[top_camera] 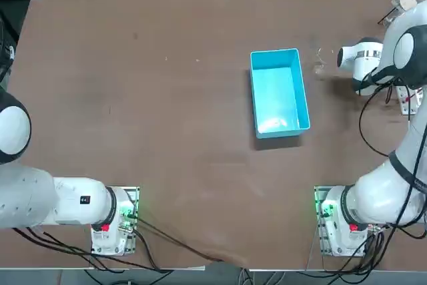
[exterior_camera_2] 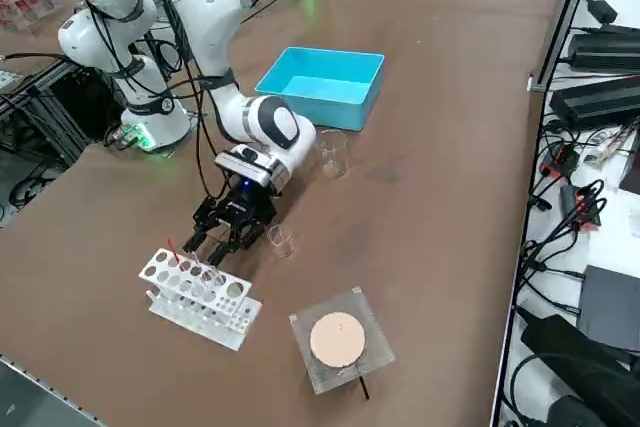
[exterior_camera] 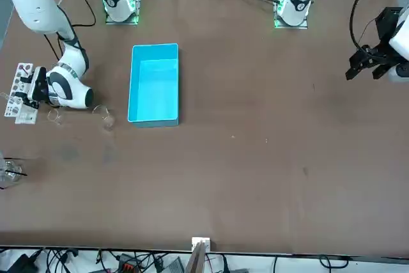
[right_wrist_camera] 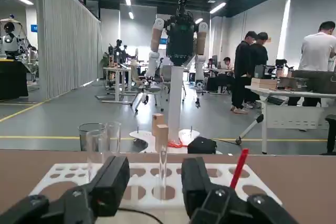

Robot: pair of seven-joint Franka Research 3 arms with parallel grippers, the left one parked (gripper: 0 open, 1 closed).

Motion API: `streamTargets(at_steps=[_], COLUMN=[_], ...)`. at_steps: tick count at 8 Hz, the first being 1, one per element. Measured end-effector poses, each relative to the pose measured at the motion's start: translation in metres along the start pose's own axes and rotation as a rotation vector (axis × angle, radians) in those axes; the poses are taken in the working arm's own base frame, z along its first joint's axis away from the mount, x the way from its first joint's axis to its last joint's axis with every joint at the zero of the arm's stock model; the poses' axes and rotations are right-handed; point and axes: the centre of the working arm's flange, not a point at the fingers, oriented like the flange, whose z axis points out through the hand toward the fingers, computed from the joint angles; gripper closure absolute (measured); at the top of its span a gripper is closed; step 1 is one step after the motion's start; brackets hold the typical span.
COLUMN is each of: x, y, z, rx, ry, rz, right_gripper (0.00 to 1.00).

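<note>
My right gripper (exterior_camera_2: 222, 245) hangs low over the table, pointed at a white test-tube rack (exterior_camera_2: 196, 297) and just short of it. In the wrist view the fingers (right_wrist_camera: 111, 184) stand open, and a clear glass tube (right_wrist_camera: 163, 167) stands in the rack (right_wrist_camera: 63, 178) beyond the gap between them. A red rod (right_wrist_camera: 240, 167) leans in a hole further along the rack. A small glass beaker (exterior_camera_2: 281, 240) stands just beside the gripper. In the front view the gripper (exterior_camera: 27, 90) is at the table's far left, over the rack (exterior_camera: 19, 97).
A blue bin (exterior_camera_2: 325, 82) sits mid-table, with a second clear beaker (exterior_camera_2: 333, 153) between it and the gripper. A square grey wire gauze with a tan disc (exterior_camera_2: 338, 339) at its centre lies near the table edge beyond the rack. People stand in the room behind.
</note>
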Motion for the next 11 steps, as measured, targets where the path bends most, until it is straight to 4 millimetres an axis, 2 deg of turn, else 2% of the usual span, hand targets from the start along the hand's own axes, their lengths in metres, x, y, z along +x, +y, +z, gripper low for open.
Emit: streamTargets(at_steps=[4,9,11], x=[-0.0003,-0.0021,-0.0022], y=[0.0025,0.0052,0.0054], z=[0.0092,0.0119,0.0143], rx=[-0.005,-0.005,-0.003], ry=[0.001,-0.002,-0.003], rz=[-0.004,-0.01,-0.011], right_gripper=[0.43,0.58,0.6])
